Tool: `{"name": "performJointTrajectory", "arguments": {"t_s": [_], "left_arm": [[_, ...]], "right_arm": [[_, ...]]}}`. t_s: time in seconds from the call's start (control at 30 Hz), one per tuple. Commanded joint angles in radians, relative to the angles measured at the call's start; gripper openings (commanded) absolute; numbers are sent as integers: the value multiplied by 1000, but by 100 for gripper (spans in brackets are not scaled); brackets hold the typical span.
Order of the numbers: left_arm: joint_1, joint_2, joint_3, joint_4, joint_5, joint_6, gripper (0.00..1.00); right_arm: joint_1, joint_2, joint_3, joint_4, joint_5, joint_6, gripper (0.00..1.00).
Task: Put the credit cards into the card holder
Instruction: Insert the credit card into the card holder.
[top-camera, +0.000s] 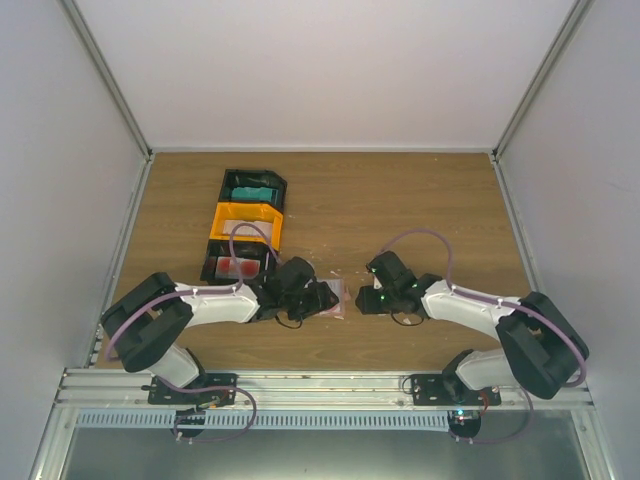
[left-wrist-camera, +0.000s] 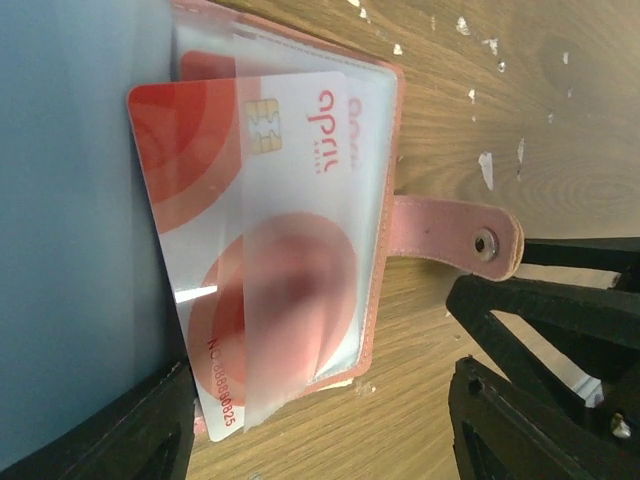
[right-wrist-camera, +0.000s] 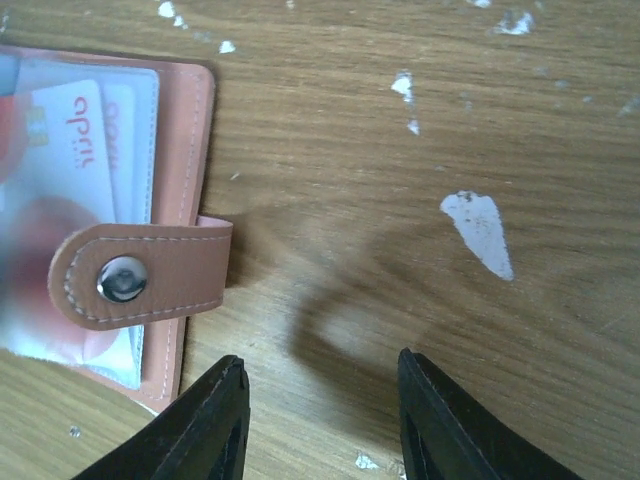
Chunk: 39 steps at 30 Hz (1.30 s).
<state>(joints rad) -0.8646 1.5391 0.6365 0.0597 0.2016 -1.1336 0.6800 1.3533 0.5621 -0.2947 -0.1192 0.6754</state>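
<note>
Wooden tabletop (right-wrist-camera: 400, 150) lies beneath both my arms. My left gripper (left-wrist-camera: 330, 425) gapes wide, holding nothing. Just ahead, between its fingers, the red-and-white plastic credit card (left-wrist-camera: 260, 250) sits partway inside the salmon-pink leather card holder (left-wrist-camera: 385, 200), long axis pointing away. My right gripper (right-wrist-camera: 320, 400), parted and empty, hovers beside the holder's snap strap (right-wrist-camera: 140, 275).

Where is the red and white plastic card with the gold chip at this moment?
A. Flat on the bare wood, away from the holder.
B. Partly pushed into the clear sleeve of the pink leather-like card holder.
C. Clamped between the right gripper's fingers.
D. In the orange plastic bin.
B: in the left wrist view the red and white card lies partly under the clear sleeve of the pink card holder, with one end sticking out.
</note>
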Motion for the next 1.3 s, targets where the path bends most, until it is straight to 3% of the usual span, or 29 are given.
{"name": "performJointTrajectory", "arguments": {"t_s": [0.0,0.27,0.63,0.9,1.27], "left_arm": [[9,-37,35,-120,-35,31,71],[18,-82,80,-224,-104,43,74],[90,-16,105,-230,-83,104,48],[109,82,150,-215,-45,165,39],[124,136,175,-190,12,239,19]], "right_arm": [[10,-29,32,-9,-45,-28,44],[12,-11,74,28,-66,-33,51],[11,146,121,116,-97,-2,36],[10,200,118,132,-83,15,31],[9,223,122,144,-88,-2,28]]}}
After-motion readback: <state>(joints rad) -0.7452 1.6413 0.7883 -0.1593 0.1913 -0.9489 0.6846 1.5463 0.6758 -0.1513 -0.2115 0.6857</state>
